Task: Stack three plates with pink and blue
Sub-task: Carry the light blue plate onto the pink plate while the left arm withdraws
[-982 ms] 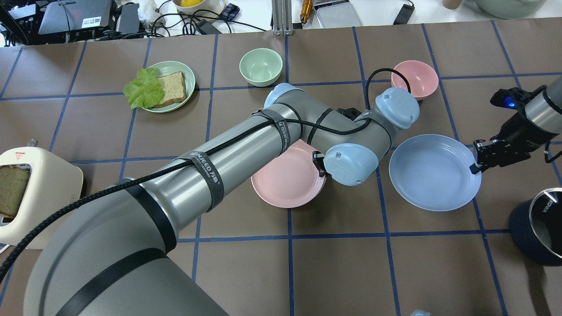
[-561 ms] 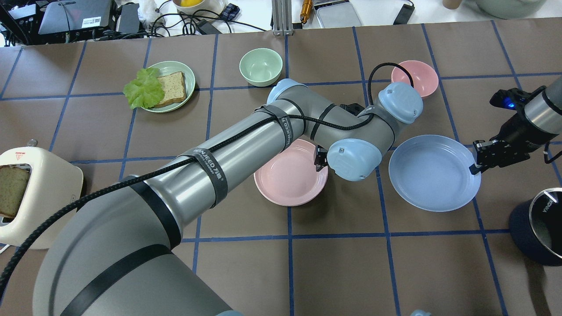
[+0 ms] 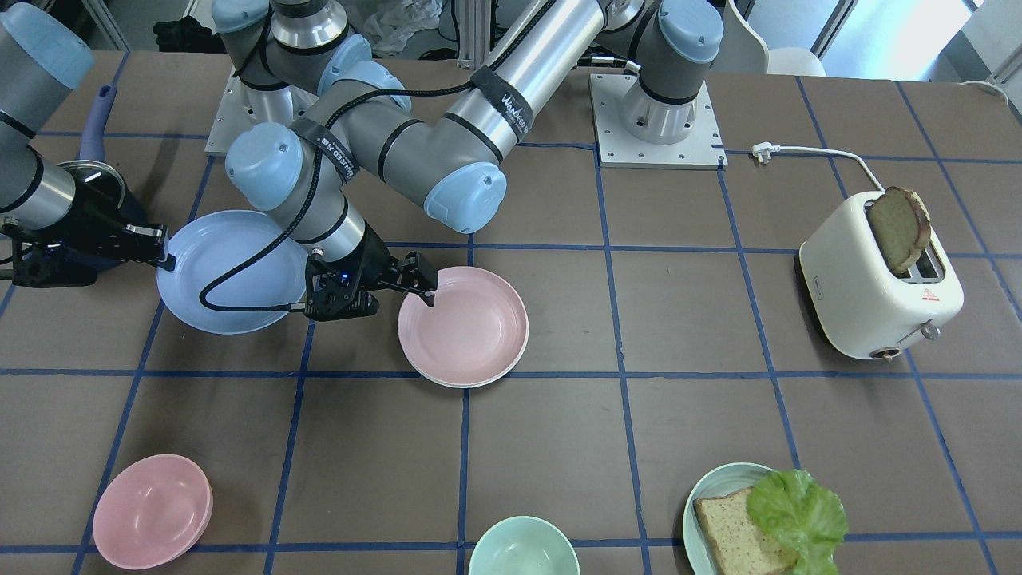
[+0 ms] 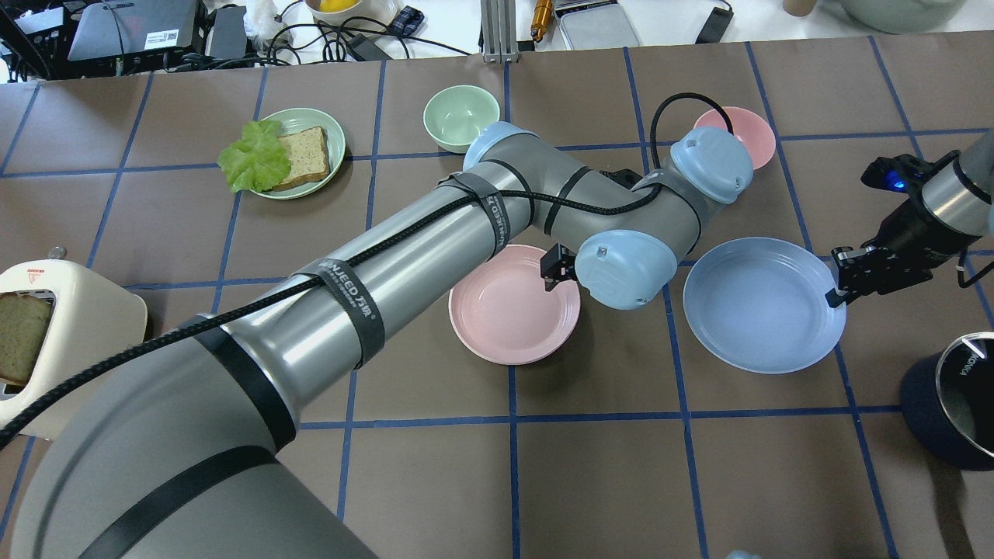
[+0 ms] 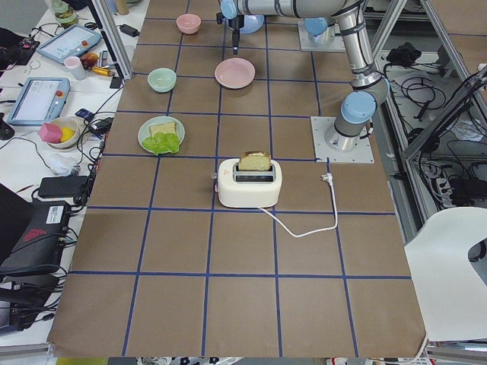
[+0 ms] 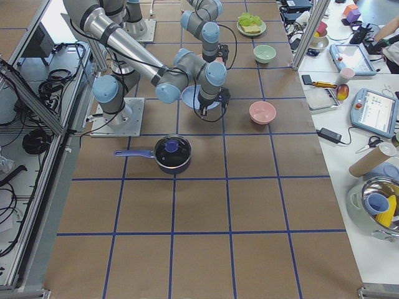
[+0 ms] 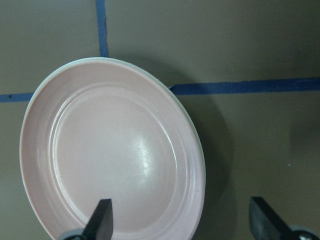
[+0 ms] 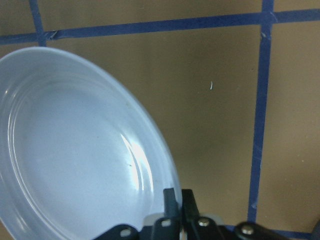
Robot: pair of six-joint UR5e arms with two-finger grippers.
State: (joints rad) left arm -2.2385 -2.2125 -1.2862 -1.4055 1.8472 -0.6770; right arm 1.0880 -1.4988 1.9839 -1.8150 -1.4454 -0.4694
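The pink plate lies flat near the table's middle, and a thin cream-white rim shows under its edge in the left wrist view. My left gripper is open well above the pink plate's right rim, one finger over the plate and the other off it. The light blue plate lies to the right. My right gripper is shut on its right rim, as the right wrist view shows. Both plates also show in the front-facing view, pink and blue.
A pink bowl and a green bowl stand at the far side. A teal plate with bread and lettuce is far left. A toaster is at the left edge, and a dark pot is near right.
My left wrist has drawn back a little from the pink plate's rim toward the far side. The right gripper and the blue plate have shifted slightly left.
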